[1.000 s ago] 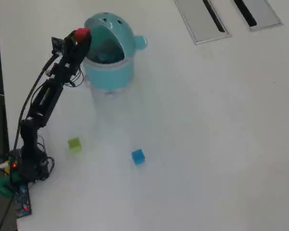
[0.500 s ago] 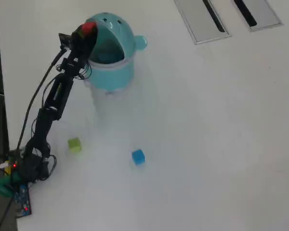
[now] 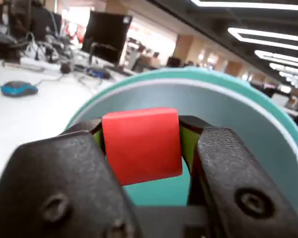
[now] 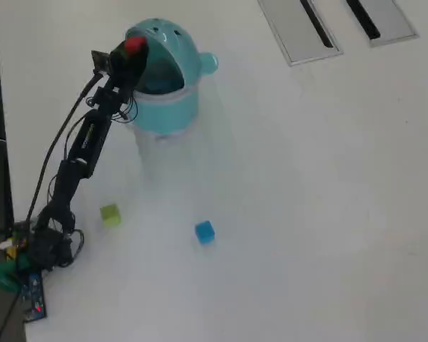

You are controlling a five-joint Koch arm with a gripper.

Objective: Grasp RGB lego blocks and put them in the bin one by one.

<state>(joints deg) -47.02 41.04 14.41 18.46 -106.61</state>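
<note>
My gripper (image 3: 141,144) is shut on the red lego block (image 3: 141,144), which fills the space between the two black jaws in the wrist view. Right behind the block opens the mouth of the teal bin (image 3: 248,114). From overhead, the gripper (image 4: 134,48) holds the red block (image 4: 134,46) at the left rim of the bin (image 4: 167,78), by the hood's opening. The yellow-green block (image 4: 110,214) and the blue block (image 4: 205,232) lie on the white table, well below the bin in that view.
Two grey slotted panels (image 4: 299,28) are set into the table at the top right of the overhead view. The arm's base and cables (image 4: 28,256) stand at the lower left edge. The wrist view shows desks, monitors and a blue mouse (image 3: 17,89) far off.
The arm has carried the red block slightly to the right, at the bin's left rim by the opening.
</note>
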